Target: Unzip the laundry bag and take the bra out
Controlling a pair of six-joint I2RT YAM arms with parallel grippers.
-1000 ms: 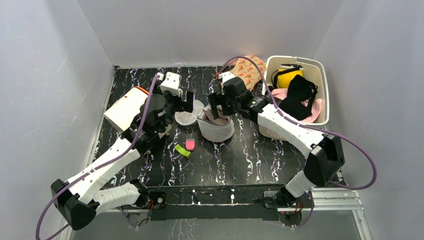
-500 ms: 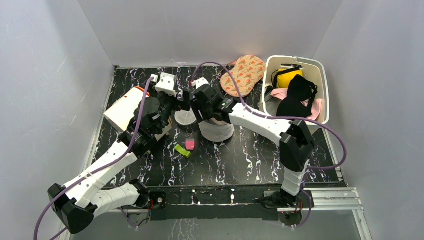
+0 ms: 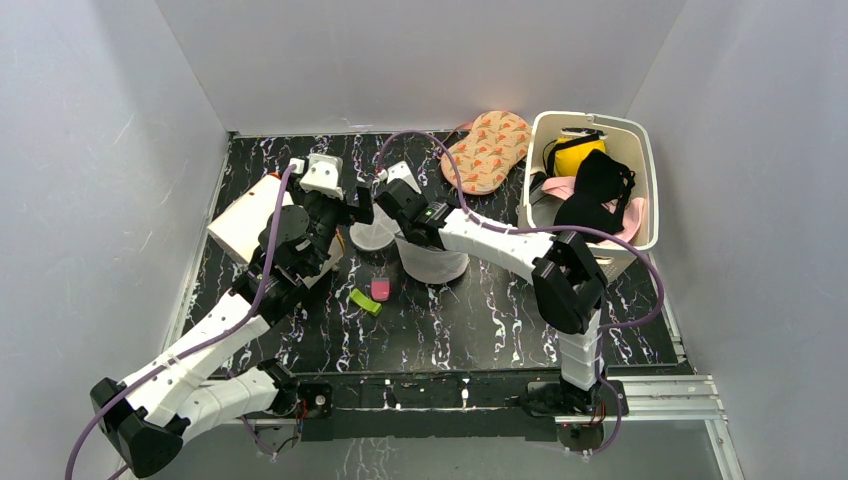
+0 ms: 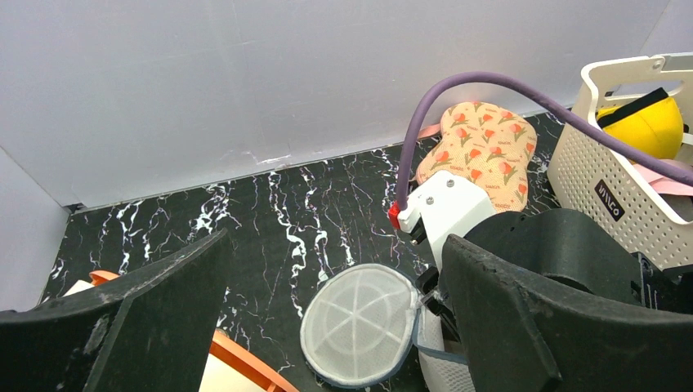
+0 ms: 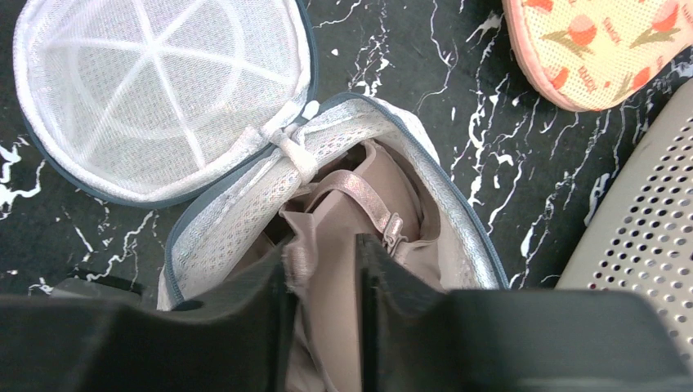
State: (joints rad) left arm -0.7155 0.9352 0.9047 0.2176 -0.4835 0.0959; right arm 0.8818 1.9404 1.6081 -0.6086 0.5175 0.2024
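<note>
The laundry bag (image 3: 432, 262) stands unzipped at mid-table, and its round mesh lid (image 3: 372, 236) is flopped open to the left. In the right wrist view the mesh wall (image 5: 221, 220) frames a beige bra (image 5: 396, 175) with a shiny strap. My right gripper (image 3: 418, 236) reaches down into the bag. Its fingers (image 5: 245, 294) are closing around a fold of bra fabric, so the right gripper (image 5: 323, 257) is not yet shut on it. My left gripper (image 3: 352, 212) hovers over the lid (image 4: 363, 325). The left gripper (image 4: 335, 241) is wide open and holds nothing.
A white slotted basket (image 3: 592, 117) at the back right holds yellow, black and pink items. A peach patterned pad (image 3: 487, 150) lies left of it. A white and orange box (image 3: 250, 215) sits at the left. Green (image 3: 366, 300) and pink (image 3: 380, 289) clips lie in front of the bag.
My right arm swung left and its gripper dropped into the bag, the jaws closing from open onto the bra fabric. The left arm drew back slightly to the left, staying open.
</note>
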